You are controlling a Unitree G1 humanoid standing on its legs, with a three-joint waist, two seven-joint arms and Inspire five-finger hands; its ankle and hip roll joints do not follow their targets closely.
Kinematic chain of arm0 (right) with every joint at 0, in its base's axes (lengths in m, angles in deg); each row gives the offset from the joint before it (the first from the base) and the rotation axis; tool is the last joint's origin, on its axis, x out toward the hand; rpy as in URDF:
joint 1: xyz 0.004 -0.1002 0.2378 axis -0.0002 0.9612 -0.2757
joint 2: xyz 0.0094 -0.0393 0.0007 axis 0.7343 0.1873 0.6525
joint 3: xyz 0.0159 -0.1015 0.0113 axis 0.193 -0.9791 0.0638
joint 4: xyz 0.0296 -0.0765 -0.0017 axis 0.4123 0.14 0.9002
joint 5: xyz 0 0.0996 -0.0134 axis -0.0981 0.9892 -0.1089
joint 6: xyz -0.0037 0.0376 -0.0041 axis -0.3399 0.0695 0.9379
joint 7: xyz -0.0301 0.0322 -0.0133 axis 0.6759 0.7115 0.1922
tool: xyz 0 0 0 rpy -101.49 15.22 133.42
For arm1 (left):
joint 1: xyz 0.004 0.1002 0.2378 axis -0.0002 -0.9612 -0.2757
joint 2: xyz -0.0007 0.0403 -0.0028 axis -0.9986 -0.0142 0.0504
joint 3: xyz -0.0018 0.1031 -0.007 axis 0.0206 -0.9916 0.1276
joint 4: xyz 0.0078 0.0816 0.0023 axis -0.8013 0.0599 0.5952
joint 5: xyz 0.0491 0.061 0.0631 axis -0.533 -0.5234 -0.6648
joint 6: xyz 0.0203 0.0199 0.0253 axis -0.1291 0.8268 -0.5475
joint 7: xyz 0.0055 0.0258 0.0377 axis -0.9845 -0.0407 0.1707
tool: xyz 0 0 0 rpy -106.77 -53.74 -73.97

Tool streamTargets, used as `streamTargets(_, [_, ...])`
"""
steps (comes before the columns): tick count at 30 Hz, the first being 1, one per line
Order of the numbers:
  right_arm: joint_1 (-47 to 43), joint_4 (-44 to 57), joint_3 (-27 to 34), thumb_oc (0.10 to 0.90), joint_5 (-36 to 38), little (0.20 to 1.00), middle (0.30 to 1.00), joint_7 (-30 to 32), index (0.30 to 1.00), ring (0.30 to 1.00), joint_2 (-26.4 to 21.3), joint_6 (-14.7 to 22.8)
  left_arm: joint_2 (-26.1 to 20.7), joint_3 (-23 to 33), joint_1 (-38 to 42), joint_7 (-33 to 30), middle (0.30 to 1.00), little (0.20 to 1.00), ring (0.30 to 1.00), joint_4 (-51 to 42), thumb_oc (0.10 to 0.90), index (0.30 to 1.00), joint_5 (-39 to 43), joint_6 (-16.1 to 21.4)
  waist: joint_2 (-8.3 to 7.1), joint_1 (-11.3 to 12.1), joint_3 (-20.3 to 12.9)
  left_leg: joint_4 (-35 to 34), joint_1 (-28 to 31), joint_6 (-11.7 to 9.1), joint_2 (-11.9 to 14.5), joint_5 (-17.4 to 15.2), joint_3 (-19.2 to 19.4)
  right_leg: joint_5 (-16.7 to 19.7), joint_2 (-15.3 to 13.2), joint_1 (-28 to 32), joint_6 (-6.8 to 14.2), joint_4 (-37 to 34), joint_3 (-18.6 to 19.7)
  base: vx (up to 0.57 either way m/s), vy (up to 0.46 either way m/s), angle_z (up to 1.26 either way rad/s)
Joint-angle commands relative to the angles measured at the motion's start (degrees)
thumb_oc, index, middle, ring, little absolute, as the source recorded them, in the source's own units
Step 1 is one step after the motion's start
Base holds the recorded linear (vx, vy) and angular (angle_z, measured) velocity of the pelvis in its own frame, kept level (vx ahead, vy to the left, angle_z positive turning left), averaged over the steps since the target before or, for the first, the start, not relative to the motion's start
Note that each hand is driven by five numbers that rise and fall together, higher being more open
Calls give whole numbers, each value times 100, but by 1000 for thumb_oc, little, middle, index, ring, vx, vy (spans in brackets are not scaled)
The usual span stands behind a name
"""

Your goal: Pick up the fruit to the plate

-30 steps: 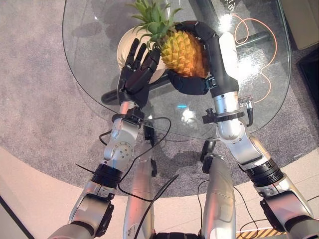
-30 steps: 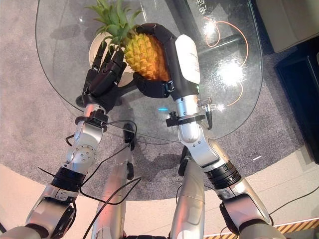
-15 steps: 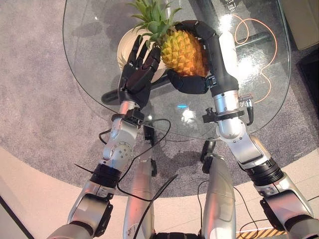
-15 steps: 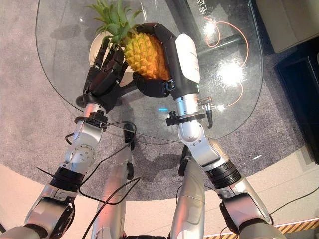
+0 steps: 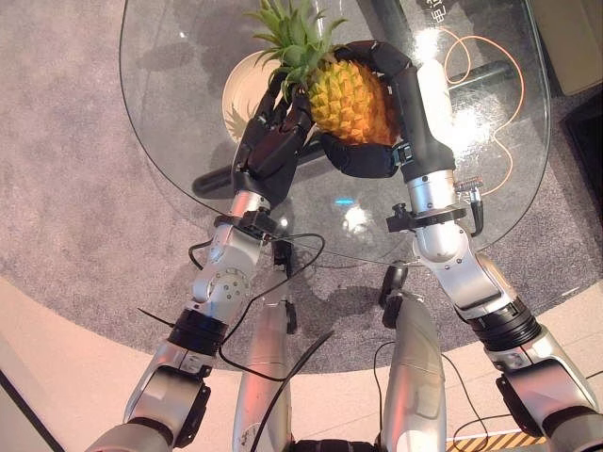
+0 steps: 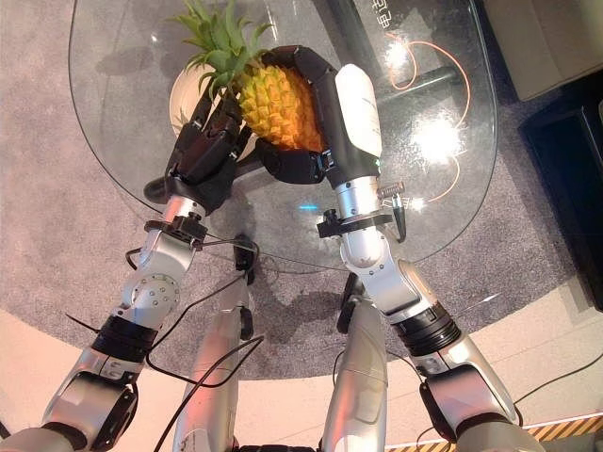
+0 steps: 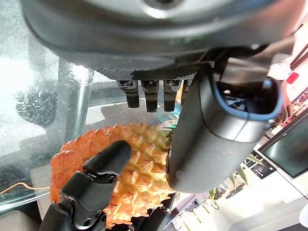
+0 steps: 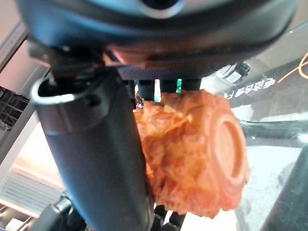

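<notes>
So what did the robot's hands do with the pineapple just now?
The left hand slid in toward the yellow-orange pineapple with green leaves, and its fingers now reach up against the fruit's leafy end. The right hand stayed curled around the pineapple, held above the round glass table beside the pale round plate.
</notes>
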Motion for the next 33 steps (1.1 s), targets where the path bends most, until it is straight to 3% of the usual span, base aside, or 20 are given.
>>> streamTargets(1, [-1063,1234,-295,100,15,200,300,-91,300,300,243,779,-27,-259,901,394,900,900,900,-687,800,900,-46,257,-92,-11,-99,854,340,-23,135,-1059,200,1476,-7,580,312,-1953,150,0,0,0])
streamTargets(13, [-1056,1169,-253,100,21,200,300,-134,300,300,300,714,149,-47,907,413,900,900,900,-834,800,900,-87,1179,-124,6,-99,814,354,-29,113,-1059,168,1461,10,597,295,-1980,138,0,0,0])
streamTargets(22, [-1013,1112,-204,100,-62,200,300,-42,300,300,390,654,301,1,939,770,900,900,900,-877,800,900,133,1267,-154,-12,-99,847,326,-24,108,-1087,163,1449,23,564,283,-1952,161,0,0,0])
streamTargets(33, [-943,1029,-72,100,-71,200,300,47,300,300,377,638,289,37,960,1087,900,900,900,-906,800,900,252,997,-168,-26,-99,856,356,-18,102,-1108,160,1450,23,592,293,-1951,165,0,0,0])
